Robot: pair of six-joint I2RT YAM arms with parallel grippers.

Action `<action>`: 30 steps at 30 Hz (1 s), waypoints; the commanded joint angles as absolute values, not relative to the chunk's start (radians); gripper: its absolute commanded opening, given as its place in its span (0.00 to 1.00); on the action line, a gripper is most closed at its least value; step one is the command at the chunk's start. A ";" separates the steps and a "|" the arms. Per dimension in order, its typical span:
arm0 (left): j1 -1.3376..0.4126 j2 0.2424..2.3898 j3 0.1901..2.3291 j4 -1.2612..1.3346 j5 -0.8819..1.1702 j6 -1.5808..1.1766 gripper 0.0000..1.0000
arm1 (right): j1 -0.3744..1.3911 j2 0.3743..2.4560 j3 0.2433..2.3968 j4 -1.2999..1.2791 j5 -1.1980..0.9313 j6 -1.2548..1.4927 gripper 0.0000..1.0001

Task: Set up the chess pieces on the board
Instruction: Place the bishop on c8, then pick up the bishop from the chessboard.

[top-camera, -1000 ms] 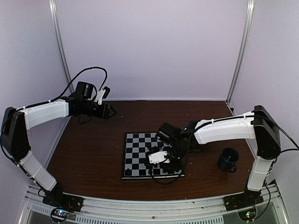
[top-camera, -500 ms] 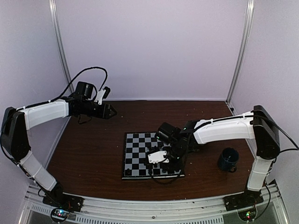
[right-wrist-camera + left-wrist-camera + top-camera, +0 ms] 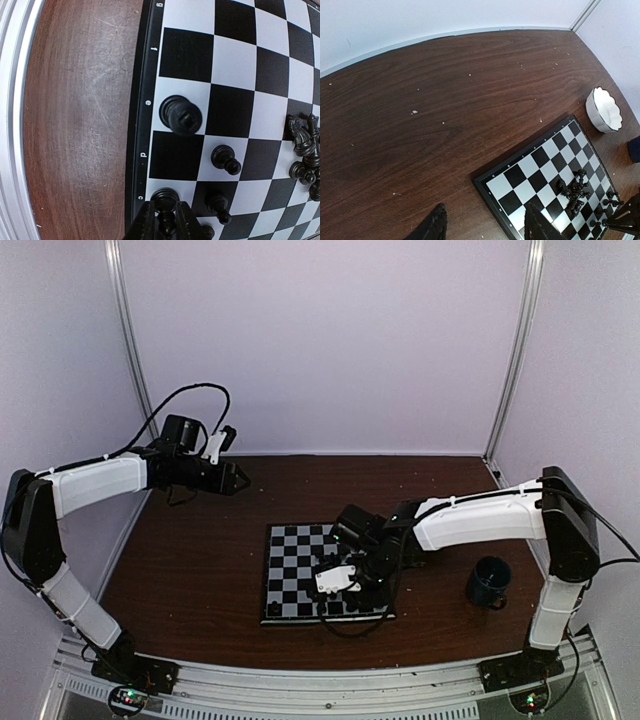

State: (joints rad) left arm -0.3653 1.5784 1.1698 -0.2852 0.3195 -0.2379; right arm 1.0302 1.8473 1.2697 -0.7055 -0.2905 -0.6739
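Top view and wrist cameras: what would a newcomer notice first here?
The checkered board mid-table stands out, with the right tool straddling a black piece at its rim. A jumble of pieces sits farther in on the board, and the left tool hangs open, back left.

**Crowded at the board's rim, open desk to the left**

My right claw [image 3: 165,212] is hemmed in by chess pieces [image 3: 180,115]: one between its fingers, others just beside, and a clump [image 3: 302,142] farther in. The remaining checks of the board [image 3: 290,560] lie bare, but for a black piece at the front left corner. The mug [image 3: 490,582] and bowl [image 3: 604,109] block the right. Under my left claw [image 3: 484,212] there is only bare desk [image 3: 445,100].
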 commanded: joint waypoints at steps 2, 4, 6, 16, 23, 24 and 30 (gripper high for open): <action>-0.356 1.575 1.186 -0.242 0.340 -0.241 0.53 | 1.040 1.834 1.285 -0.717 -0.277 -0.660 0.21; -0.356 1.578 1.187 -0.245 0.340 -0.237 0.53 | 1.040 1.814 1.303 -0.739 -0.279 -0.655 0.24; -0.356 1.581 1.187 -0.247 0.351 -0.231 0.53 | 1.040 1.782 1.320 -0.765 -0.281 -0.651 0.27; -0.534 1.607 1.294 -0.475 0.252 -0.139 0.50 | 0.930 1.551 1.330 -0.908 -0.342 -0.595 0.32; -0.710 1.701 1.427 -0.690 0.189 -0.186 0.51 | 0.677 1.416 1.205 -0.841 -0.466 -0.506 0.35; -0.733 1.711 1.435 -0.701 0.184 -0.193 0.50 | 0.645 1.404 1.180 -0.818 -0.484 -0.491 0.36; -0.841 1.828 1.540 -0.801 0.155 -0.215 0.50 | 0.485 1.364 1.081 -0.720 -0.611 -0.442 0.40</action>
State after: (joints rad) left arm -0.7914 1.7592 1.4597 -0.7033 0.1928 -0.1925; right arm 0.5545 1.3987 1.1194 -0.7971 -0.4965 -0.4976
